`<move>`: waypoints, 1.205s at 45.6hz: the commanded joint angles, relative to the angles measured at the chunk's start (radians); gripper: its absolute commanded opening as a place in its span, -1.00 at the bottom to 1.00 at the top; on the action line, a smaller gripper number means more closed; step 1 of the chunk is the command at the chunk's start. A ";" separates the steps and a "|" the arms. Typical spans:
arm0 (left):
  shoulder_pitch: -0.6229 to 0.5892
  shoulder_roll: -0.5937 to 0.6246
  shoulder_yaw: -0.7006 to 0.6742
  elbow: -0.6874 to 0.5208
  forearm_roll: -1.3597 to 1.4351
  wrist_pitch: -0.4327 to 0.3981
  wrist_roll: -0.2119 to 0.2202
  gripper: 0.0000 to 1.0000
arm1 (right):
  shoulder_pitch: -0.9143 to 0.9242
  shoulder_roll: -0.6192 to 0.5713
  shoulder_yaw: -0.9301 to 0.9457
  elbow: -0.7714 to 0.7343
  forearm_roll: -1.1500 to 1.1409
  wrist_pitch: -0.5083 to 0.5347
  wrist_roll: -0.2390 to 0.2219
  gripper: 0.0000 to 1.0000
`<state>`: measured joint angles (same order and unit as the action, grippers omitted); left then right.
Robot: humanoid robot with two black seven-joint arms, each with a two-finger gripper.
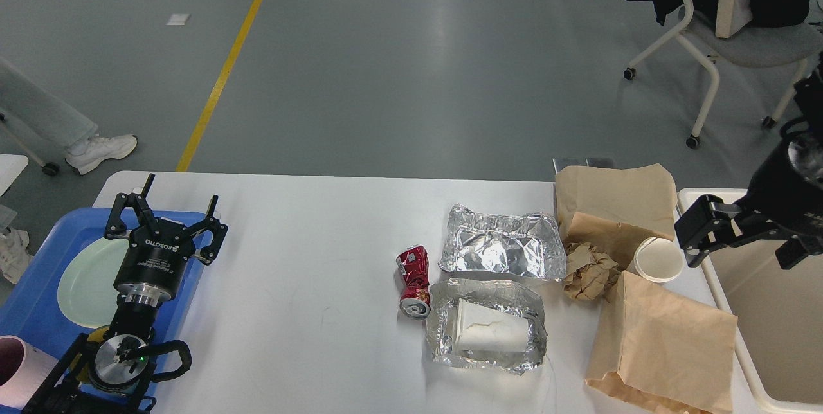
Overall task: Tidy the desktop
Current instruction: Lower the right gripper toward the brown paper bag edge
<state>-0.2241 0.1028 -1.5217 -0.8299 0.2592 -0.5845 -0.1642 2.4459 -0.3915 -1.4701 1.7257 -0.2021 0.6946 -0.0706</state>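
Both tools hold nothing: the left tool (166, 215) gapes over the blue tray (38, 292), the right tool (742, 240) hangs open over the cream bin (771, 311). On the white bench (308, 260), litter remains: red can (413, 280), foil sheet (501, 247), foil tray (485, 334), paper bags (662, 343), white cup (658, 259) — tidying looks barely begun

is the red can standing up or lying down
Lying down and crushed. The red can rests on its side on the desktop, its silver top facing the camera, beside the foil tray.
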 commanded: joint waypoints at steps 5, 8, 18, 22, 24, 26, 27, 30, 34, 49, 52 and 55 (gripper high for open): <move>0.000 0.000 0.000 0.000 0.000 0.000 0.000 0.93 | -0.181 -0.046 0.001 -0.021 -0.014 -0.150 -0.008 0.96; 0.000 0.000 0.000 0.000 0.000 0.000 0.000 0.93 | -0.277 -0.063 0.001 -0.047 -0.022 -0.194 -0.008 0.96; 0.000 0.000 0.000 0.000 0.000 0.000 0.000 0.93 | -0.498 -0.130 0.042 -0.156 -0.022 -0.270 0.015 0.94; 0.000 -0.002 0.000 0.000 0.000 0.000 0.000 0.93 | -0.593 -0.176 0.103 -0.219 -0.026 -0.271 0.034 0.89; 0.000 0.000 0.000 0.000 0.000 0.000 0.000 0.93 | -0.660 -0.184 0.125 -0.267 -0.026 -0.271 0.037 0.89; 0.000 -0.002 0.000 0.000 0.000 0.000 0.000 0.93 | -0.765 -0.179 0.155 -0.351 -0.026 -0.271 0.043 0.89; 0.000 0.000 0.000 0.000 0.000 0.000 0.000 0.93 | -0.798 -0.178 0.163 -0.376 -0.026 -0.273 0.043 0.89; 0.000 0.000 0.000 0.000 0.000 0.000 0.000 0.93 | -0.855 -0.182 0.174 -0.429 -0.026 -0.273 0.043 0.89; 0.000 -0.002 0.000 0.000 0.000 0.000 0.000 0.93 | -0.896 -0.184 0.183 -0.463 -0.025 -0.280 0.048 0.89; 0.000 -0.002 0.000 0.000 0.000 0.000 0.000 0.93 | -1.054 -0.178 0.283 -0.532 -0.022 -0.283 0.123 0.89; 0.000 0.000 0.000 0.000 0.000 0.000 0.000 0.93 | -1.103 -0.176 0.307 -0.569 -0.017 -0.283 0.126 0.89; 0.000 0.000 0.000 0.000 0.000 0.000 0.000 0.93 | -1.156 -0.175 0.344 -0.604 -0.014 -0.285 0.126 0.90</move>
<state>-0.2239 0.1024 -1.5217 -0.8298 0.2592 -0.5845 -0.1641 1.3666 -0.5687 -1.1753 1.1748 -0.2211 0.4110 0.0510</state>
